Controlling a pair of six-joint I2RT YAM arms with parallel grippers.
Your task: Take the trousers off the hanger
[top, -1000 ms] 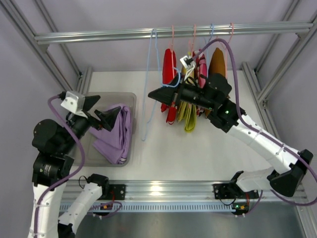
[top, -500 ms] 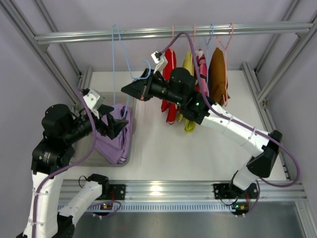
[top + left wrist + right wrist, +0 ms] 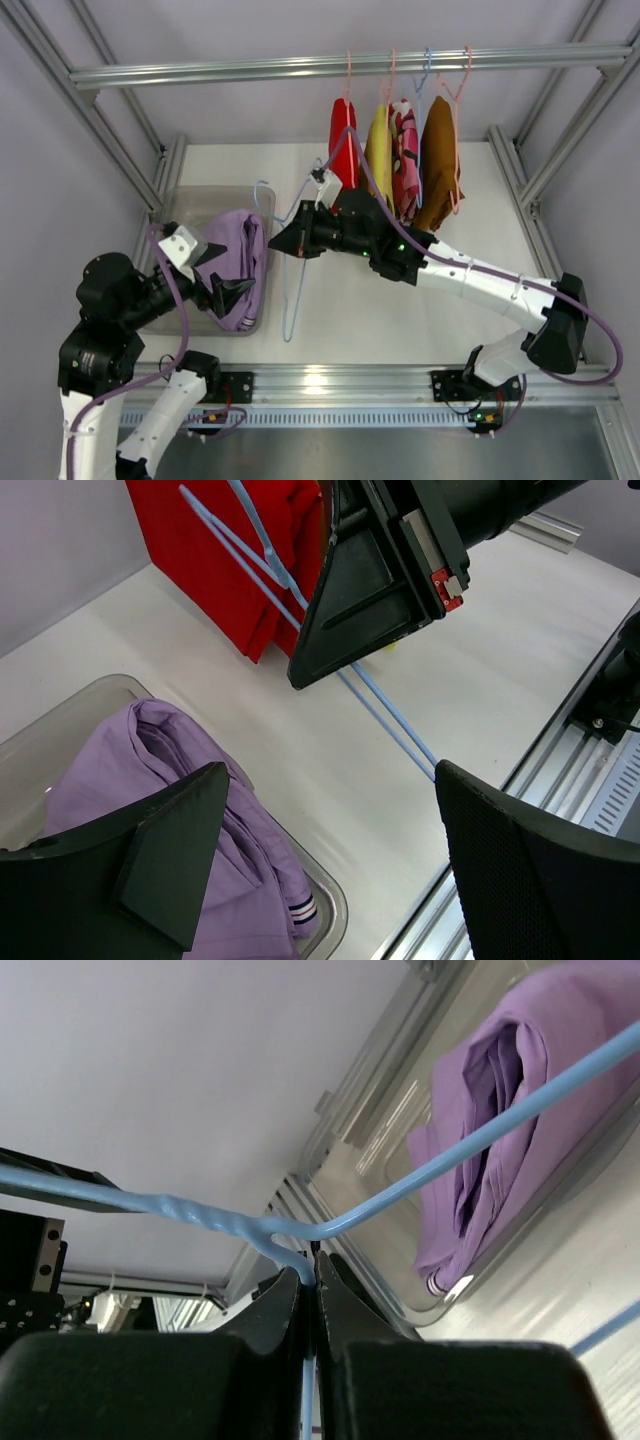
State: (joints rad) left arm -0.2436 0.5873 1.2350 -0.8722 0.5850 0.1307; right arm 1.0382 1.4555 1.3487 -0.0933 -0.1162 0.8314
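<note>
The lilac trousers (image 3: 240,262) lie crumpled in a clear bin (image 3: 190,198), off any hanger; they also show in the left wrist view (image 3: 165,780) and the right wrist view (image 3: 510,1130). My right gripper (image 3: 287,241) is shut on a bare blue wire hanger (image 3: 291,300), off the rail and held low over the table; its jaws pinch the wire below the twisted neck (image 3: 312,1282). My left gripper (image 3: 226,277) is open and empty over the bin's near right edge. The red trousers (image 3: 343,140) and the yellow-green trousers (image 3: 378,150) hang on pink hangers from the rail.
A pink patterned garment (image 3: 405,160) and a brown one (image 3: 438,160) also hang from the metal rail (image 3: 200,70). Frame posts stand at the table's sides. The bin rim (image 3: 340,920) lies well below my left gripper (image 3: 330,850). The blue hanger (image 3: 390,712) crosses in front of it.
My right arm has brought the blue hanger down and toward the front. My left gripper has drawn back and lower over the bin's near edge.
</note>
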